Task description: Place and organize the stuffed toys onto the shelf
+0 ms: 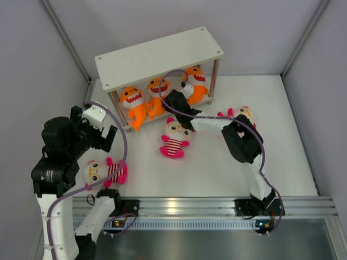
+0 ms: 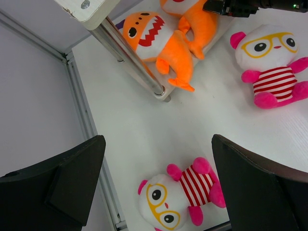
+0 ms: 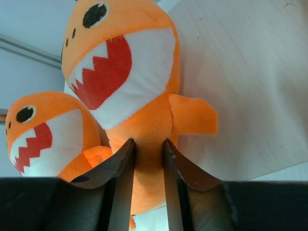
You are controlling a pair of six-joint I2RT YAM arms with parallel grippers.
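The shelf stands at the back with three orange sharks on its lower board: left, middle and right. My right gripper reaches into the lower tier. In the right wrist view it is shut on the body of a shark, with another shark to its left. Three dolls lie on the table: centre, right and near left. My left gripper is open and empty above the near-left doll.
Grey walls close in the table on the left, back and right. A metal rail runs along the front edge by the arm bases. The shelf's front-left post stands close to the left gripper. The right arm's elbow partly covers the right doll.
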